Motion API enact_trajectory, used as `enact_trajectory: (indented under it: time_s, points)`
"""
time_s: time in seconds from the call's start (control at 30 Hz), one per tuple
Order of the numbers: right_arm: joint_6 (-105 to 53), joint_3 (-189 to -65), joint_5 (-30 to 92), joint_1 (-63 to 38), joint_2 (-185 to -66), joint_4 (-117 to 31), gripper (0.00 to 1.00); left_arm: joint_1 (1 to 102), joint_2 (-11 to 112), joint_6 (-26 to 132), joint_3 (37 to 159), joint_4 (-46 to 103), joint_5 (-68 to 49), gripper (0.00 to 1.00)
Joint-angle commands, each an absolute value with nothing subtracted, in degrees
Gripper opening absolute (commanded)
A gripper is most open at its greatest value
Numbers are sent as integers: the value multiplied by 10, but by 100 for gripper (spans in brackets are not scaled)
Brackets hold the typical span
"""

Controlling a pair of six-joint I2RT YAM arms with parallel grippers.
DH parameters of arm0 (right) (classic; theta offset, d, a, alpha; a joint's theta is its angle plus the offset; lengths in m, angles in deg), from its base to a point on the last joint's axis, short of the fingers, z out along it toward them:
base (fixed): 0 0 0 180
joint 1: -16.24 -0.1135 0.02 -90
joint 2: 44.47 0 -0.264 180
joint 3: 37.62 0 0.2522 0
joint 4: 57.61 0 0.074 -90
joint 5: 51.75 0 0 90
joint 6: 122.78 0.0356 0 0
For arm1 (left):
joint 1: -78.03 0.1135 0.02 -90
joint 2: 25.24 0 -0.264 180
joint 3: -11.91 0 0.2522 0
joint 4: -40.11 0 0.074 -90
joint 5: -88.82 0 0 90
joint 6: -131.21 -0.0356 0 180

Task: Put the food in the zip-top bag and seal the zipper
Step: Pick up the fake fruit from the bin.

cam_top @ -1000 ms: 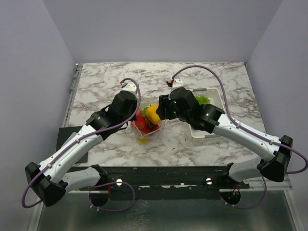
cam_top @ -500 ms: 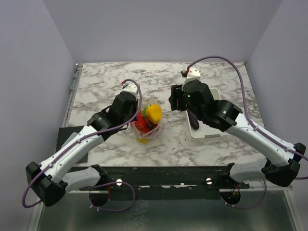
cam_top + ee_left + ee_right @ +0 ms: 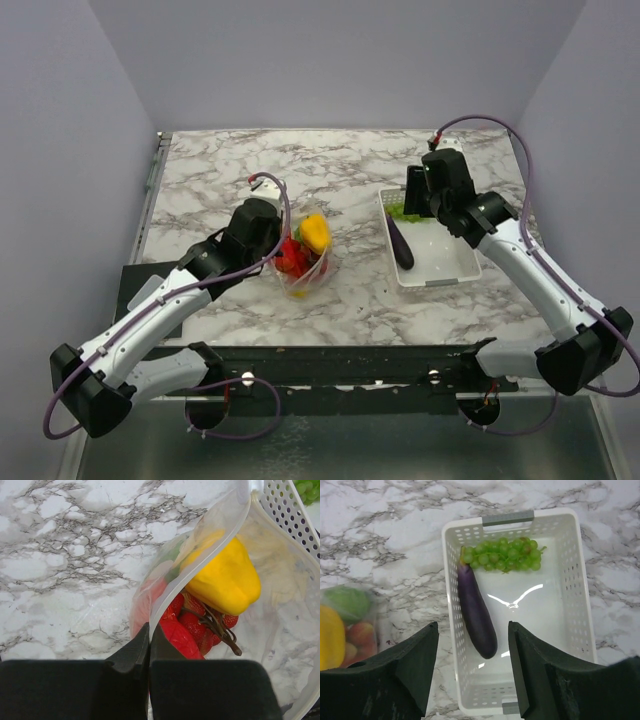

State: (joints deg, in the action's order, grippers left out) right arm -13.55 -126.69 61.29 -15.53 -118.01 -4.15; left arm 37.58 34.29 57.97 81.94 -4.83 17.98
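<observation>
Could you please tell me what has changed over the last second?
The right gripper left the mouth of the zip-top bag and swung right, over the white basket, jaws open and empty; the yellow piece stays in the bag. The left gripper kept pinching the bag's rim; the eggplant and grapes remain in the basket.

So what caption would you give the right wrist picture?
Open right gripper hovers above the white basket holding a purple eggplant and green grapes.
</observation>
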Motion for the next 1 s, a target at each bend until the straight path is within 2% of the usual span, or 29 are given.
enact_trajectory:
  time_s: [0.0,0.17,0.33,0.57,0.8,0.97]
  points:
    - [-131,-1241,549,-98,-1207,-71,64,380,323,573,809,-34,175,0]
    - [-114,-1214,529,-57,-1248,-124,69,380,311,571,802,-31,180,0]
    - [-85,-1210,515,-33,-1298,-164,79,380,300,570,796,-28,181,0]
    - [-4,-1202,519,-17,-1365,-224,84,383,293,566,794,-27,182,0]
    - [69,-1189,529,-8,-1419,-263,82,383,287,564,789,-27,183,0]
    - [105,-1178,535,7,-1438,-291,73,384,287,565,788,-26,181,0]
